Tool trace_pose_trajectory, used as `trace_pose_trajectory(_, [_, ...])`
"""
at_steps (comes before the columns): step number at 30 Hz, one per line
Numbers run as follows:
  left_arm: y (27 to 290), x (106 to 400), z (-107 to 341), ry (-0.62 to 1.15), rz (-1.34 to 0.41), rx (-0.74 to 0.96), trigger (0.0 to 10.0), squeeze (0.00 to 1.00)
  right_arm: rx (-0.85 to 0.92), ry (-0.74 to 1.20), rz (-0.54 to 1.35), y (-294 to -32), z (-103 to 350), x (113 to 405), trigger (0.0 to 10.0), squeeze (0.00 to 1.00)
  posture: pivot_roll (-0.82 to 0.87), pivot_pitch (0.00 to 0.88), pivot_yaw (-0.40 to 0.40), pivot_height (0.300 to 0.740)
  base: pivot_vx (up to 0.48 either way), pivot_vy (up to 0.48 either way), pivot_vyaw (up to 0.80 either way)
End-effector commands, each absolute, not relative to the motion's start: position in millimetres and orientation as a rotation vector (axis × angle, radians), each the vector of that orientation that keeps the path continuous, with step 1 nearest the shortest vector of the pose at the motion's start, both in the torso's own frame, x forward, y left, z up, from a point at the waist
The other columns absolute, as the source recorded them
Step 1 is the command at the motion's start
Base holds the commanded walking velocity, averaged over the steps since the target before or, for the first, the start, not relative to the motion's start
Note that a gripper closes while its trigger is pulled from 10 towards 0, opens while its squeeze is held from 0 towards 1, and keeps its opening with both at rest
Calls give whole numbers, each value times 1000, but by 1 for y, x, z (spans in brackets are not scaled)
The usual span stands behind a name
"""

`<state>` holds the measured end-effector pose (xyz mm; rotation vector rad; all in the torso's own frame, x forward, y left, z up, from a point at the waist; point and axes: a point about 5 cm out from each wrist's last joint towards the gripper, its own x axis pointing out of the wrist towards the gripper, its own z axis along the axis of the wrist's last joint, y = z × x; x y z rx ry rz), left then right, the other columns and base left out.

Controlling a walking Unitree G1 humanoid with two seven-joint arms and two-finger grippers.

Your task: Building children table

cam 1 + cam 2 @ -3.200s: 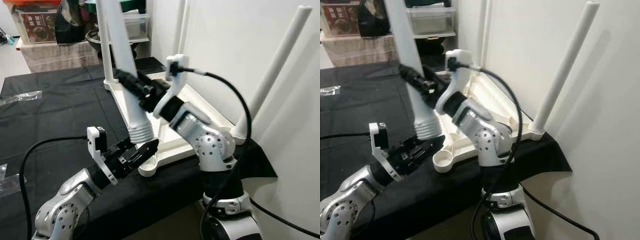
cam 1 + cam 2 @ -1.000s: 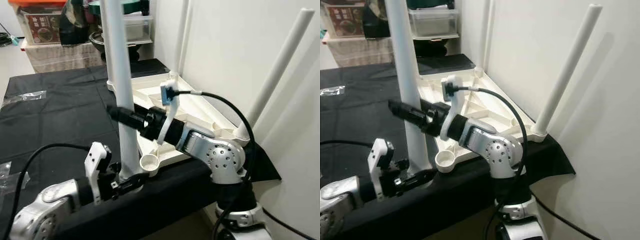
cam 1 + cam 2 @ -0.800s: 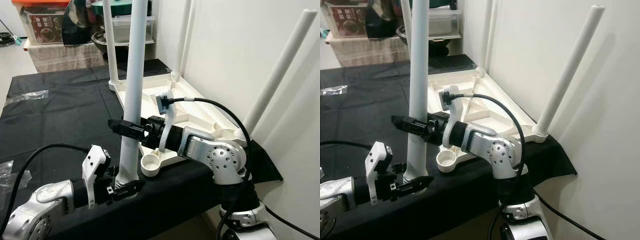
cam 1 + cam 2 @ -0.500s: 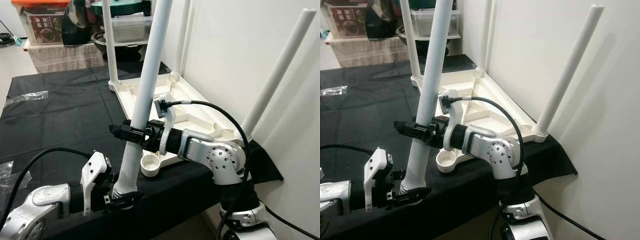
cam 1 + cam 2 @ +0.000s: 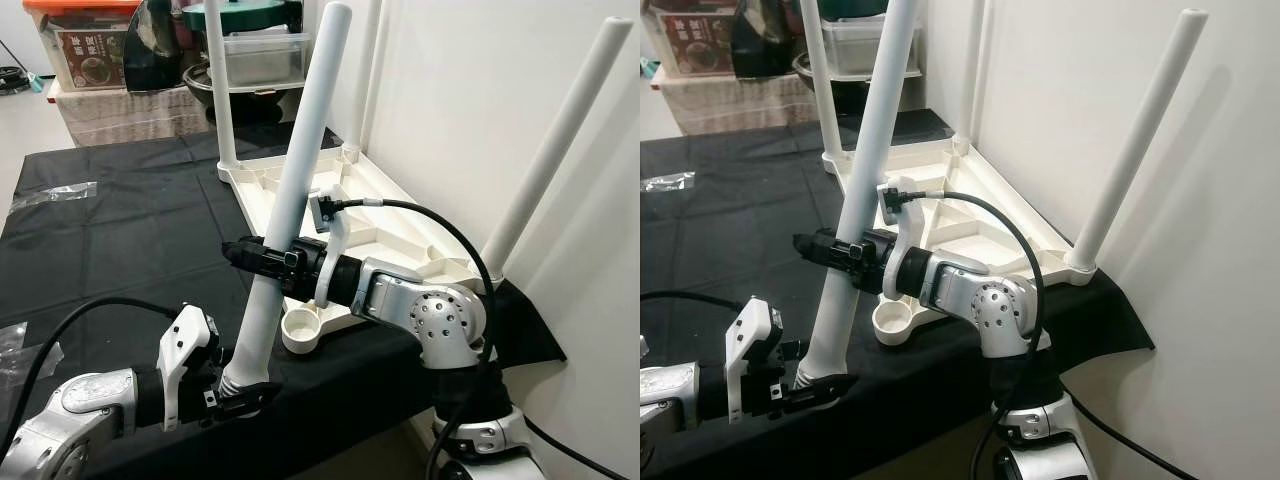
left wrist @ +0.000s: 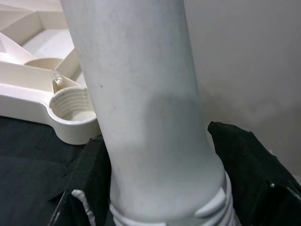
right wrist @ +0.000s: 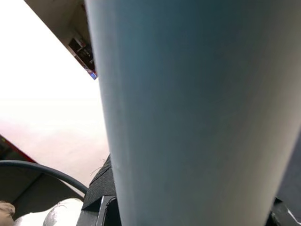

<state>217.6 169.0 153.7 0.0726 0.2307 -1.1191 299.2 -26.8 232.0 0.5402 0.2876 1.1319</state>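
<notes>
A loose white table leg (image 5: pixel 290 200) leans with its top to the right. Its threaded end (image 5: pixel 238 375) is just left of the empty screw socket (image 5: pixel 300 330) at the near corner of the upturned white tabletop (image 5: pixel 400 235). My right gripper (image 5: pixel 250 255) is shut around the middle of the leg. Lower down, my left gripper (image 5: pixel 245 397) is shut on the leg at the threaded end. In the left wrist view the leg (image 6: pixel 146 108) stands between black fingers (image 6: pixel 244 160), with the socket (image 6: pixel 73 106) behind it. Three other legs (image 5: pixel 555 150) stand fitted in the tabletop.
A black cloth (image 5: pixel 130 230) covers the work table, whose front edge is just below my left gripper. A clear plastic bag (image 5: pixel 50 192) lies at the far left. Storage boxes (image 5: pixel 80 50) stand behind. A white wall (image 5: pixel 470 90) runs close along the right.
The leg has swung from leaning left to leaning right. Its threaded end has moved from above the socket down and to the left, and both grippers went with it.
</notes>
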Motion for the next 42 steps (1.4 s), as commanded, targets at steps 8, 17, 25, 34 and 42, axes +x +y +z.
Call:
trace_pose_trajectory(8, [164,219,157,154,-1129,59,10000,1000,590,211,1037,-37,247,307,0,0,58,0,-70,740,0,0,0])
trace_pose_trajectory(17, [177,221,168,100,-1042,39,10000,1000,515,136,848,-55,251,327,0,0,61,0,-69,740,0,0,0])
trace_pose_trajectory(25, [197,235,181,-46,-661,26,10000,325,307,122,418,-100,244,363,9804,0,77,0,-83,740,0,0,0])
trace_pose_trajectory(34, [202,235,177,-85,-390,-55,10000,0,251,50,50,-146,252,373,10000,0,82,0,-82,740,0,0,0])
trace_pose_trajectory(42, [197,236,174,-92,-318,-86,10000,0,250,-172,61,-148,284,363,10000,0,77,0,-76,740,0,0,0])
